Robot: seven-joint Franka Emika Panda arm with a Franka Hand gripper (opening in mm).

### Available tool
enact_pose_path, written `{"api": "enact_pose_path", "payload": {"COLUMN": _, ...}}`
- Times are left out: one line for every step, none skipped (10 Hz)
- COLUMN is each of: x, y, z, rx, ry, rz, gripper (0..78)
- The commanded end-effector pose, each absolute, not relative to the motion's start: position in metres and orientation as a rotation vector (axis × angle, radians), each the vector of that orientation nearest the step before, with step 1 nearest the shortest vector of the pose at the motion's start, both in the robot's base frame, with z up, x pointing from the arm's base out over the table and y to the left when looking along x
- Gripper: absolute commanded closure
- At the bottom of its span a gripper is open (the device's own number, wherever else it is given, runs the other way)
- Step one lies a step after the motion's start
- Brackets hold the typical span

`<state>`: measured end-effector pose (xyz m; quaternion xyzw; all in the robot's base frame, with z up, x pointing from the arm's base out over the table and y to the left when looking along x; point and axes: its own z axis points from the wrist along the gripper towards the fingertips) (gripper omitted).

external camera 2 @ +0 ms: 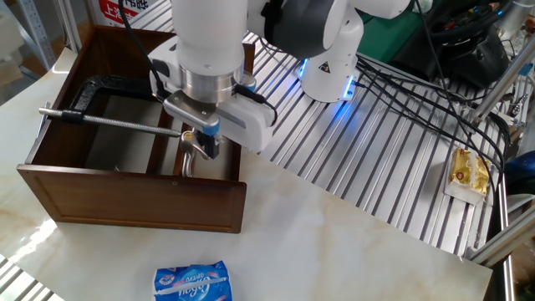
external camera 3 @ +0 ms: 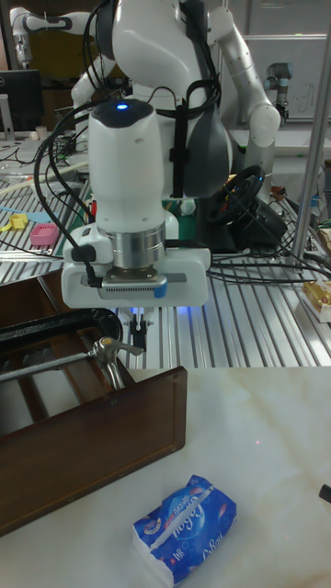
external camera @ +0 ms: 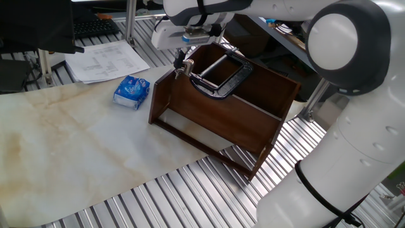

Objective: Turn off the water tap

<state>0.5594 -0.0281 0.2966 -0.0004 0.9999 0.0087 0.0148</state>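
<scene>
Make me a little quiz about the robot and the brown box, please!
1. True or false: the blue packet lies inside the wooden frame.
2. Where is the end effector? A) over the packet B) at the water tap lever C) over the papers
3. Fill in: the threaded rod of the black ____ spans the frame.

Key: 1 false; 2 B; 3 clamp.

Two fixed views look down from adjacent sides of wooden box [external camera: 218, 117]; tall view low, close; all share box
</scene>
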Motion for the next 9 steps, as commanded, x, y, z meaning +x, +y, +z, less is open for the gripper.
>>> {"api": "enact_pose_path", "payload": {"x": 0.5631, "y": -0.0150, "z": 0.2979, "rx": 0.025, "ry": 3.105, "rz": 0.031, "gripper": 77.6}}
{"api": "enact_pose_path", "payload": {"x": 0.5649, "y": -0.0146, "z": 0.2989, "rx": 0.024, "ry": 3.106, "rz": 0.031, "gripper": 77.6}}
{"api": "enact_pose_path", "payload": {"x": 0.5654, "y": -0.0147, "z": 0.2992, "rx": 0.024, "ry": 3.106, "rz": 0.031, "gripper": 77.6}}
{"api": "enact_pose_path", "payload": {"x": 0.5678, "y": -0.0157, "z": 0.3006, "rx": 0.019, "ry": 3.107, "rz": 0.029, "gripper": 77.6}}
{"api": "enact_pose_path", "payload": {"x": 0.5678, "y": -0.0157, "z": 0.3006, "rx": 0.019, "ry": 3.107, "rz": 0.029, "gripper": 77.6}}
{"api": "enact_pose_path", "payload": {"x": 0.5680, "y": -0.0159, "z": 0.3007, "rx": 0.019, "ry": 3.107, "rz": 0.023, "gripper": 77.6}}
{"api": "enact_pose_path", "payload": {"x": 0.5682, "y": -0.0160, "z": 0.3007, "rx": 0.020, "ry": 3.108, "rz": 0.023, "gripper": 77.6}}
{"api": "enact_pose_path", "payload": {"x": 0.5686, "y": -0.0161, "z": 0.3006, "rx": 0.021, "ry": 3.108, "rz": 0.024, "gripper": 77.6}}
{"api": "enact_pose_path", "payload": {"x": 0.5689, "y": -0.0161, "z": 0.3004, "rx": 0.021, "ry": 3.108, "rz": 0.023, "gripper": 77.6}}
